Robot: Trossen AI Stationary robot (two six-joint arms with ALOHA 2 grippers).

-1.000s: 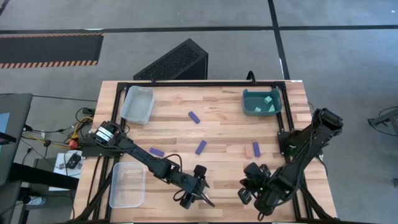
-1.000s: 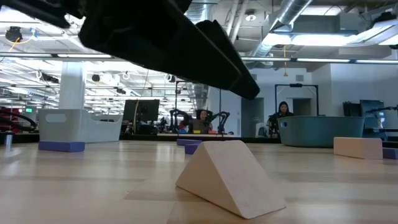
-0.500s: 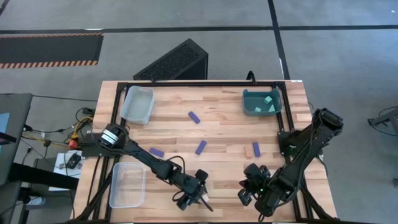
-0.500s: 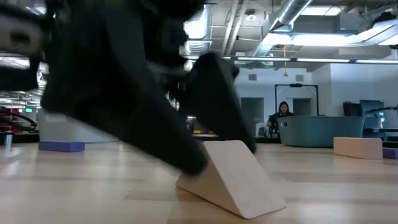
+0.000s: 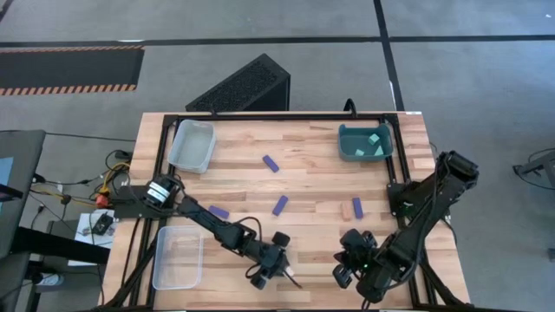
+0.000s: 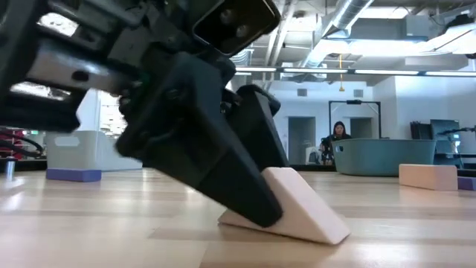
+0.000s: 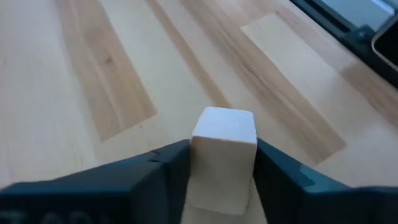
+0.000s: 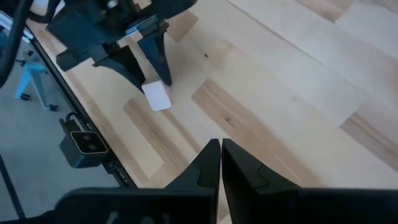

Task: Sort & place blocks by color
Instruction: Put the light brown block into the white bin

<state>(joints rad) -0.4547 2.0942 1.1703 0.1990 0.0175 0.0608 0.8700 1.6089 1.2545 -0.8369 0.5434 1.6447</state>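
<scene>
The pale tan wedge block (image 6: 297, 208) sits on the table (image 5: 312, 173) near its front edge, pinched between the two fingers of the left gripper (image 7: 222, 168), which press against both its sides; its front end tilts off the wood. Just to that gripper's right, the right gripper (image 8: 221, 163) hovers with fingers pressed together, holding nothing. Farther off lie four dark blue bars (image 5: 279, 204) and a teal bin (image 5: 364, 143)
</scene>
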